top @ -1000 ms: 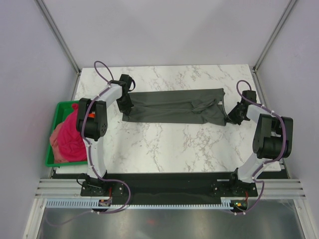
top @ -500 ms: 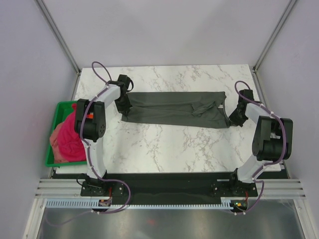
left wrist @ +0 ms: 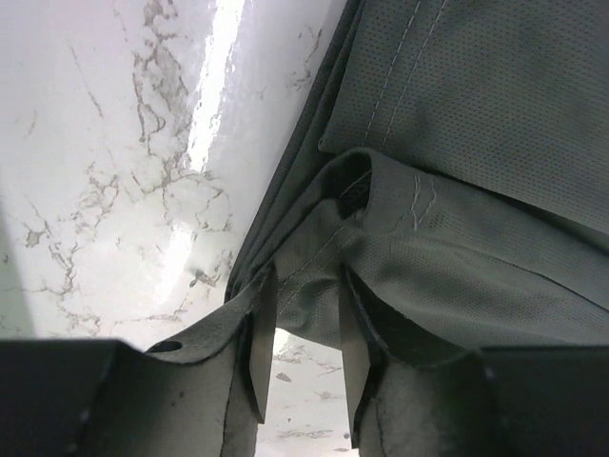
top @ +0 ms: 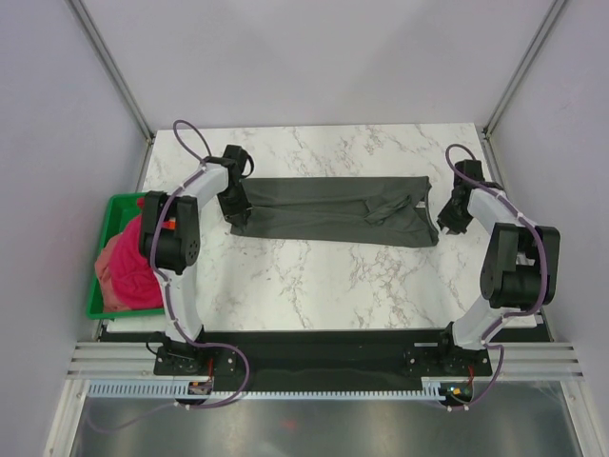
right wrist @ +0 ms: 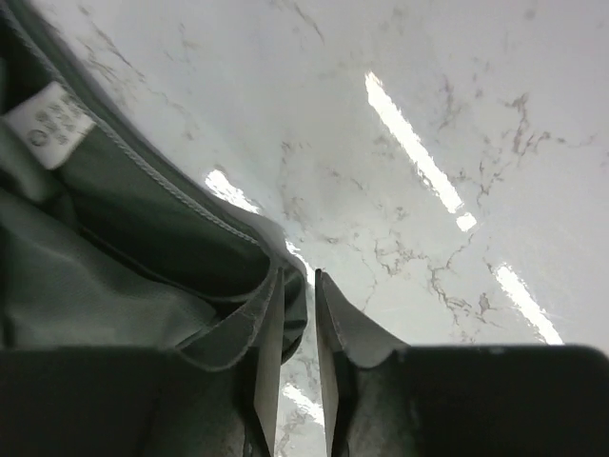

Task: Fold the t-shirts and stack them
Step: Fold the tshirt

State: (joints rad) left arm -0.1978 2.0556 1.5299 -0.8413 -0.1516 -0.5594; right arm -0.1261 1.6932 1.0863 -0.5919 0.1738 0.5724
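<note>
On the counter (top: 314, 276): grey t-shirt (top: 333, 207) lies as long strip, axis left-right.
My left gripper (left wrist: 306, 286): at its left end, slightly spread, hem between.
My right gripper (right wrist: 297, 286): right end, barely parted, empty.

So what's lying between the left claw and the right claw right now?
The dark grey t-shirt, folded into a long band on the marble table, fills the whole stretch from left claw to right claw. The top view shows it.
</note>
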